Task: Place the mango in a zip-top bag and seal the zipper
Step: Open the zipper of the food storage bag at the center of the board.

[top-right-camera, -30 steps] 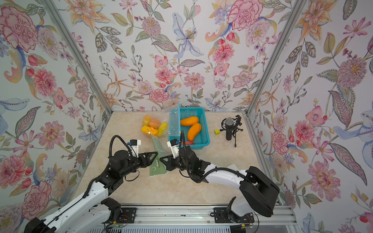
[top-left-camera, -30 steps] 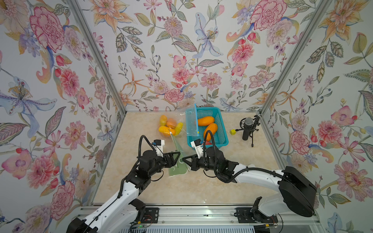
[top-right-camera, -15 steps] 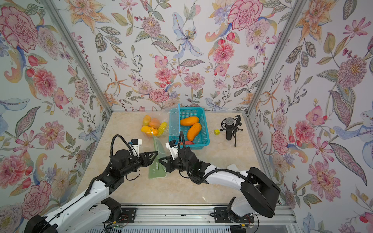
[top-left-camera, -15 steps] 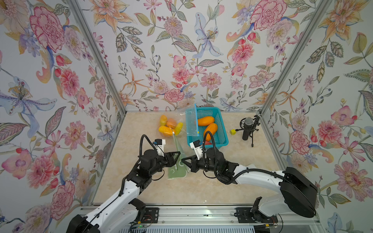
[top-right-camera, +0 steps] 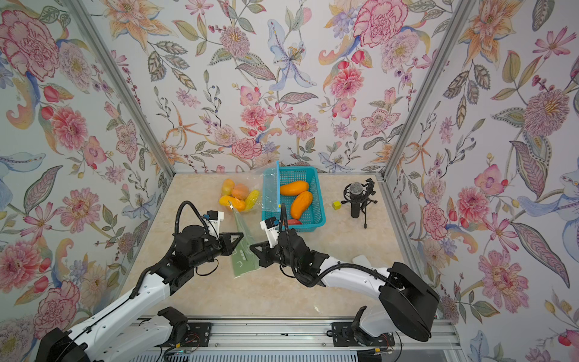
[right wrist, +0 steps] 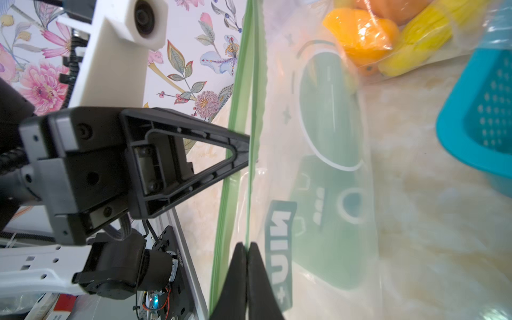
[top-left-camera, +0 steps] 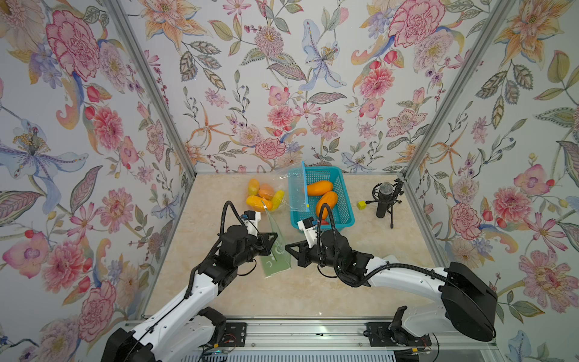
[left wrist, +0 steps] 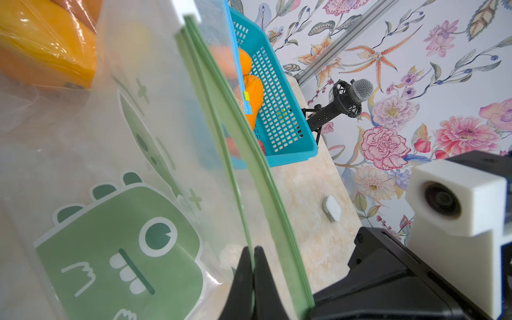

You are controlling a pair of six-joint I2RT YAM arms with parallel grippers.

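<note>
Left hand (left wrist: 253, 266): fingers pressed together, clamped on a thin green lip of the zip-top bag (left wrist: 124, 221).
Right hand (right wrist: 246, 249): fingers pressed together, pinching the same bag's green zipper edge from the opposite side.
Hands: tips face each other in both top views, left (top-left-camera: 275, 237) and right (top-left-camera: 287, 247), with only the bag between them.
Zip-top bag: clear with a green dinosaur print, standing on edge between the hands (top-left-camera: 275, 260); whether it rests on the counter (top-left-camera: 313, 288) I cannot tell.
Mangoes: two orange ones (top-left-camera: 319, 188) (top-left-camera: 326, 203) lie in the blue basket (top-left-camera: 322, 170), behind the right hand, apart from the held bag.
Other fruit: a clear bag of fruit (top-left-camera: 266, 196) just beside the basket.
Far side: microphone (top-left-camera: 384, 200) on a stand, yellow cube (top-left-camera: 362, 205) next to it.
</note>
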